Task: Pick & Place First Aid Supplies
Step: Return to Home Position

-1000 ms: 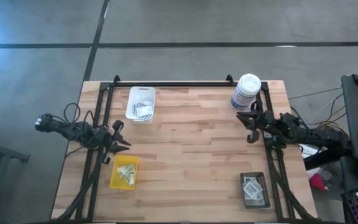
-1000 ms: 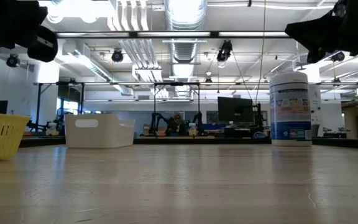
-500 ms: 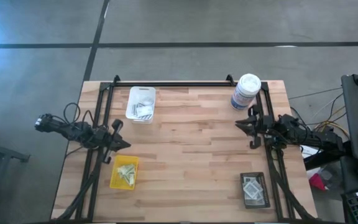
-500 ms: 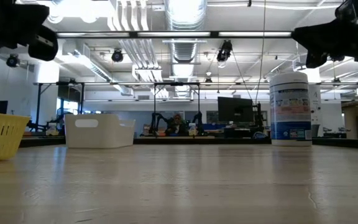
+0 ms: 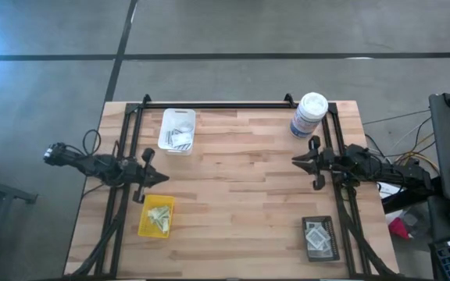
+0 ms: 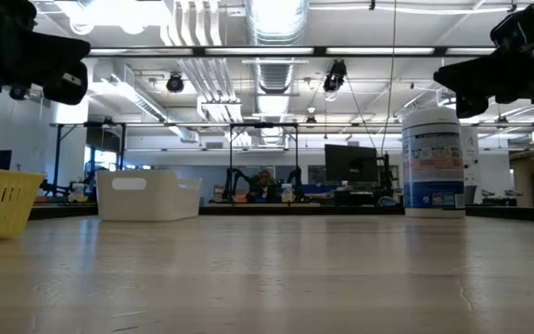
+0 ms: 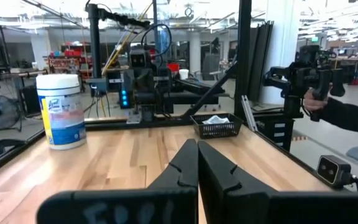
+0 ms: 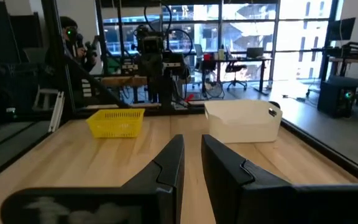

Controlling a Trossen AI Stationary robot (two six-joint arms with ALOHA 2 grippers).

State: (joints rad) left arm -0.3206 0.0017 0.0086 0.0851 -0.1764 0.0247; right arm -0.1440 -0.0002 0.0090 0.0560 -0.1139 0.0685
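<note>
First aid supplies lie as small flat packets in three trays: a white tray (image 5: 176, 130) at the far left, a yellow tray (image 5: 156, 215) at the near left and a black tray (image 5: 319, 238) at the near right. My left gripper (image 5: 165, 178) is above the table's left edge, level and pointing right. It is shut and holds nothing (image 7: 197, 152). My right gripper (image 5: 294, 161) is above the right edge, level and pointing left. Its fingers stand a narrow gap apart with nothing between them (image 8: 192, 152).
A tall white canister (image 5: 309, 115) with a blue label stands at the far right corner. A black frame rail (image 5: 217, 104) runs along the far edge. Bare wood (image 5: 241, 195) lies between the trays. People show in the room beyond the table.
My left gripper has shut its fingers while staying above the left edge. My right gripper has tipped to point level toward the table's left and has sunk a little. The trays and packets have not moved.
</note>
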